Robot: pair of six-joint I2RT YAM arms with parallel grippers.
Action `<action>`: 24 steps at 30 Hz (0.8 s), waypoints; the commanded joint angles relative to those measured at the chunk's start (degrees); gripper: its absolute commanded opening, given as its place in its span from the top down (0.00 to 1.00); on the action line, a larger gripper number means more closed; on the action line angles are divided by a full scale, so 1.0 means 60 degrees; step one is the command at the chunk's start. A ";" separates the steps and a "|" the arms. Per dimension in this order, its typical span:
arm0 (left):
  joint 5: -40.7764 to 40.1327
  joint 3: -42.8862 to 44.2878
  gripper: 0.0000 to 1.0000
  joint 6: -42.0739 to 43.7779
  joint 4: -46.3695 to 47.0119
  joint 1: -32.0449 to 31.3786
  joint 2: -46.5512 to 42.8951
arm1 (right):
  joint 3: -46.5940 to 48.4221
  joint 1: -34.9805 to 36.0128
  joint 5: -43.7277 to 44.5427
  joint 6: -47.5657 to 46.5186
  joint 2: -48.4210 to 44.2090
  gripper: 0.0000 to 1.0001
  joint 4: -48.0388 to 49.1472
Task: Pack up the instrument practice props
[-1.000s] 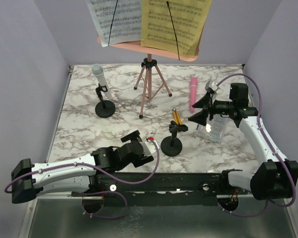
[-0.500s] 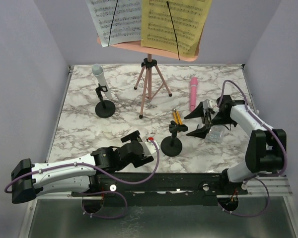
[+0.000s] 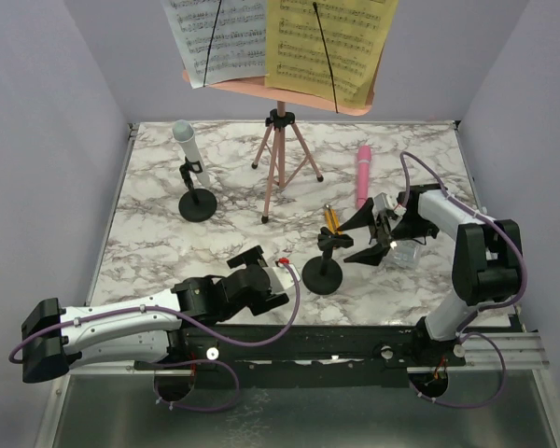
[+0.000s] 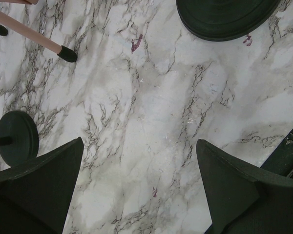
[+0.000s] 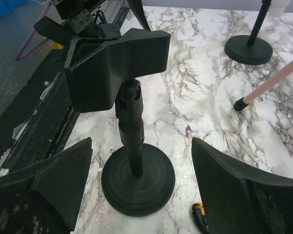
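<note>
Presently, mic stand (image 5: 132,146): judged rigid and bottom-heavy; best gripped at the slim stem above the round base. Right end effector (image 3: 351,243) is held wide open, empty.

A smooth marble-patterned finish is seen on the table (image 4: 151,122). The mic stand (image 5: 136,183) is moulded in matt black plastic, its base finely ridged.

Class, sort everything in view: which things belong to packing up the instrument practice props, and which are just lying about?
Props: rack, tripod, white page, yellow page, grey-white mic, pink mic, far mount, near mount.
Lying about: cutter, clear box.
</note>
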 commanded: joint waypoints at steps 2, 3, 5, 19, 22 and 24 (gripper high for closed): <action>0.0195 0.0213 0.01 -0.0083 -0.0065 0.0053 -0.0006 | 0.0364 0.0330 -0.0372 -0.0810 0.0342 0.14 -0.0242; 0.0196 0.0210 0.01 -0.0083 -0.0065 0.0049 -0.0034 | 0.0403 0.0403 -0.0358 -0.0759 0.0370 0.14 -0.0241; 0.0207 0.0217 0.01 -0.0083 -0.0079 0.0042 -0.0073 | 0.0461 0.0604 -0.0323 -0.0662 0.0412 0.15 -0.0253; 0.0167 0.0202 0.01 -0.0113 -0.0088 0.0053 0.0103 | 0.0649 0.1765 -0.0010 -0.0372 0.0887 0.20 -0.0064; 0.0151 0.0187 0.01 -0.0113 -0.0082 0.0055 0.0120 | 0.0789 0.1943 -0.0024 -0.0542 0.1088 0.22 -0.0234; 0.0151 0.0188 0.01 -0.0111 -0.0076 0.0065 0.0170 | 0.0829 0.2039 0.0001 -0.0556 0.1114 0.24 -0.0244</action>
